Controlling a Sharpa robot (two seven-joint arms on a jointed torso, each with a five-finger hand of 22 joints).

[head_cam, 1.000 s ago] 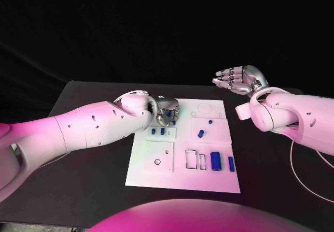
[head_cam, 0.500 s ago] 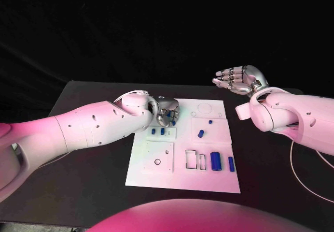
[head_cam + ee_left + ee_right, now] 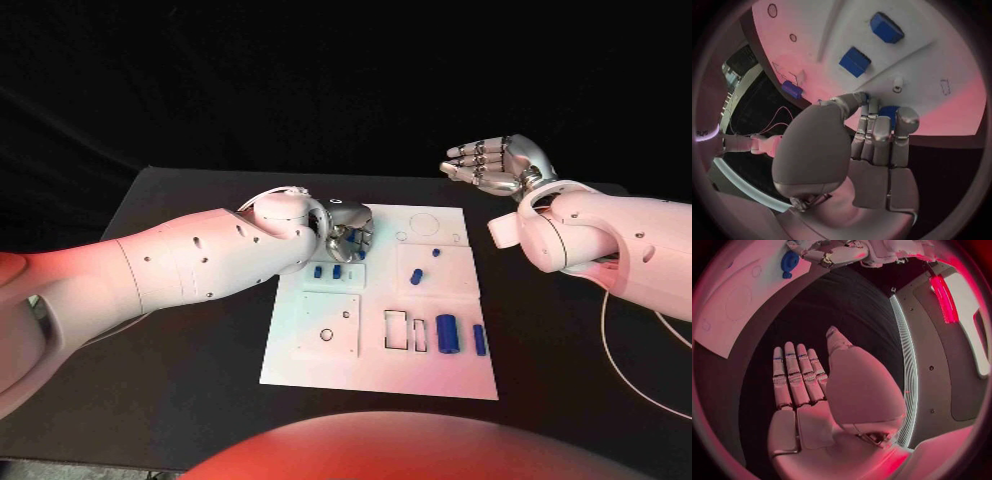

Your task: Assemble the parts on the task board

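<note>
The white task board [image 3: 378, 345] lies in the middle of the black table. My left hand [image 3: 346, 228] hovers low over its far left corner. In the left wrist view its fingers [image 3: 879, 135] curl around a blue part [image 3: 889, 112] just above the board [image 3: 954, 100]. Two small blue parts [image 3: 327, 270] sit right in front of that hand, also seen as blue blocks [image 3: 856, 61]. More blue parts lie mid-board [image 3: 415, 276] and at the near right [image 3: 447, 333]. My right hand [image 3: 493, 165] is raised beyond the board's far right corner, fingers [image 3: 795, 375] straight and apart, holding nothing.
Outlined slots [image 3: 404, 330] and a square panel with small holes [image 3: 329, 325] mark the board's near half. A small white peg [image 3: 897, 84] stands on the board close to my left fingers. Bare black table [image 3: 188, 330] lies on both sides of the board.
</note>
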